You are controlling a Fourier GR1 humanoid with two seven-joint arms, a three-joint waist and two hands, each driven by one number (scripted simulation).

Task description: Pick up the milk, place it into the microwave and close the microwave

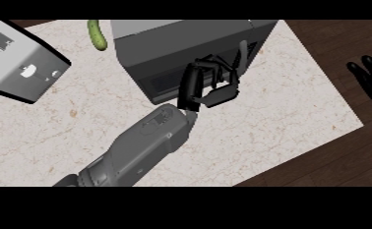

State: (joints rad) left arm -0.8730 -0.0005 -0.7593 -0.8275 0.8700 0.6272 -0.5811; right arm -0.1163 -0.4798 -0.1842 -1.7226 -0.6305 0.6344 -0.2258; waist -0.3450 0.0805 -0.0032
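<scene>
Your left hand (207, 83) sits at the grey microwave (190, 51) front, fingers curled, nothing visibly held. Milk's out of sight. Right hand (362, 75) is open beyond the bench (291, 105), over the floor.

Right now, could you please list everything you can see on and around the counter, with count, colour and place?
microwave: one, dark grey, upper middle of the counter; whether its door is open I cannot tell.
cucumber: one, green, on the counter just left of the microwave's top corner.
box-shaped appliance: one, light grey with black edges, at the left edge, partly cut off.
counter: one, pale marbled top, filling most of the view.
floor: dark brown wood, right and lower right.
milk: not visible.
left hand: black, on a grey forearm, fingers curled, in front of the microwave's face.
right hand: black, open, at the right edge.
</scene>
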